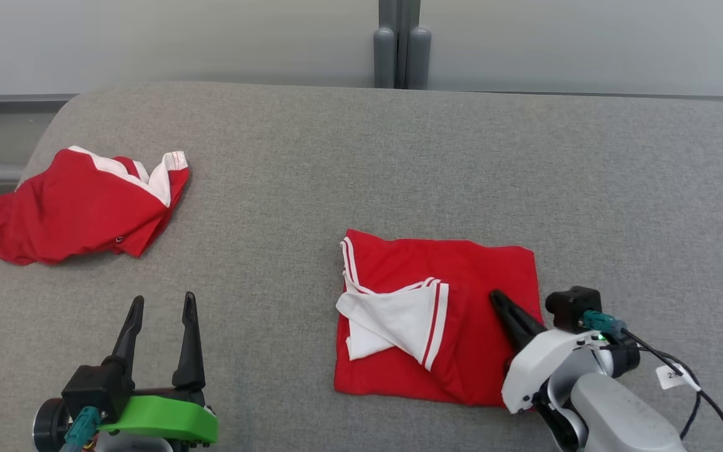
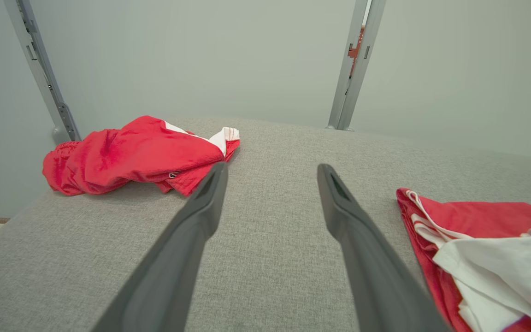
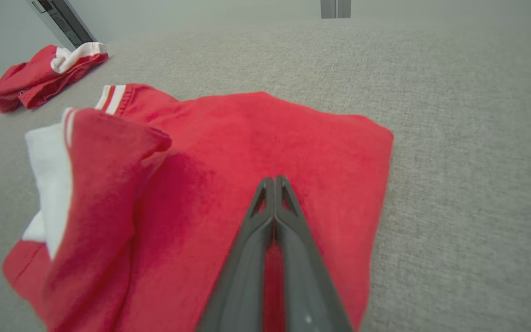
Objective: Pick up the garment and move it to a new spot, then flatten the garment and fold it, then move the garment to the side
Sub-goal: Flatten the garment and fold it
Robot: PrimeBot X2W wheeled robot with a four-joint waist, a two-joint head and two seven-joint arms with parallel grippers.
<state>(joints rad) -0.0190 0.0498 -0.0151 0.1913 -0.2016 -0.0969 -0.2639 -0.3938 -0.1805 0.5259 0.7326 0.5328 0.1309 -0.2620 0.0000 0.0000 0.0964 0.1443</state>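
Grey table [image 1: 361, 157]: folded red garment [image 1: 487, 276], centre-right; my right pincer [image 1: 497, 297] pressed together on it, possibly nipping cloth; my left pincer [image 1: 164, 301] spread, idle. Step, I judge: folding and straightening. Next: open right pincer, straighten flap.

Two garments — folded garment [image 1: 481, 282], crumpled garment [image 1: 66, 210]; two tools — left tool [image 1: 164, 299], right tool [image 1: 494, 295]; one table [image 1: 361, 157].

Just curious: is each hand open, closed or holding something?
Left hand: open, empty.
Right hand: closed over the folded garment, gripping nothing visible.
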